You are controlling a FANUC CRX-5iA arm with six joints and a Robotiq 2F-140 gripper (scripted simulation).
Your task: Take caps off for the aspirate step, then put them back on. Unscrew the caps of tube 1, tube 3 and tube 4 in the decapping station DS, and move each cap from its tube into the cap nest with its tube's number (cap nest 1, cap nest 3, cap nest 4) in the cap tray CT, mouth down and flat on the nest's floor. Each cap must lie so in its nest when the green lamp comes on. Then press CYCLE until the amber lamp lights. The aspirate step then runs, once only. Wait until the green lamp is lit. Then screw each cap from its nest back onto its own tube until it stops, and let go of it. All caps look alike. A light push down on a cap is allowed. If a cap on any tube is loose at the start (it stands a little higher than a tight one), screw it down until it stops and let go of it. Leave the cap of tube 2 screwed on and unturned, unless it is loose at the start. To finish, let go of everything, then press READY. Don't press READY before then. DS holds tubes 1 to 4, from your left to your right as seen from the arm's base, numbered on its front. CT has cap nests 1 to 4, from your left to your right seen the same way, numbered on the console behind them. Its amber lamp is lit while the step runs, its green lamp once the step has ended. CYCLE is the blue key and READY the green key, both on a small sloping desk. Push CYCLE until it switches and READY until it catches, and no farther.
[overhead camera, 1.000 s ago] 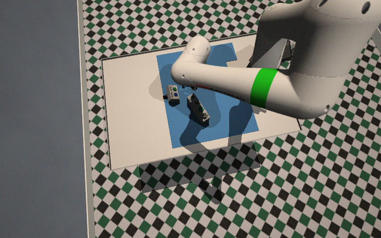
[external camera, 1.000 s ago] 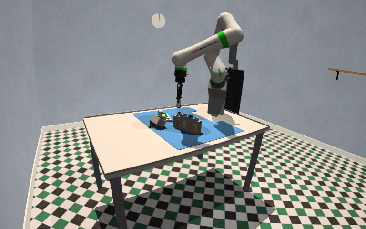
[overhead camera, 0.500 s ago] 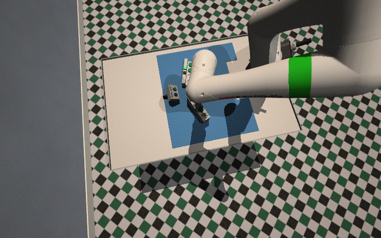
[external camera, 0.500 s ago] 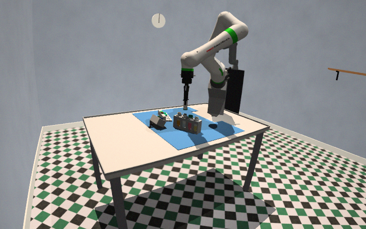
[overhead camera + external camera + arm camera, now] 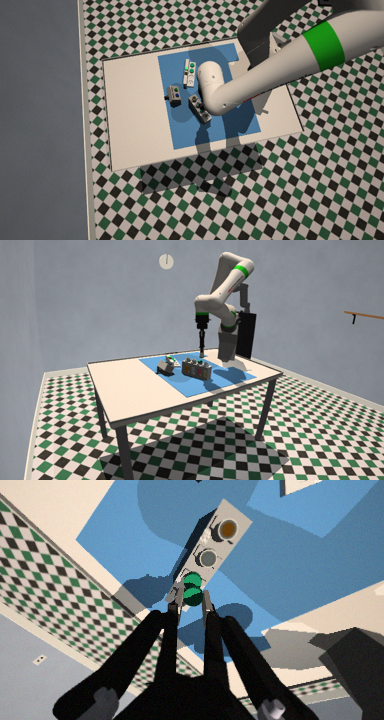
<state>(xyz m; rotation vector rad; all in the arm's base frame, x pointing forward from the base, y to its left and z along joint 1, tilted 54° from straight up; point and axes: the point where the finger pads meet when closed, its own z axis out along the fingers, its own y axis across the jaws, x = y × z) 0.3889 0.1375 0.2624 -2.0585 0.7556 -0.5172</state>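
The tool [image 5: 190, 605] pinches a green cap [image 5: 192, 596] flat-side up above the decapping station [image 5: 186, 580].

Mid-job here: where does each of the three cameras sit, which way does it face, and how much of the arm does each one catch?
Top: overhead, looking down on the table; the arm's white links hide part of the decapping station.
Exterior: off the table's front corner, facing the wall; whole arm shows, gripper pointing down behind the station.
Wrist: on the gripper, looking along its fingers, which are shut on a green cap above the station.
Shared: the blue mat and the station appear in all three.
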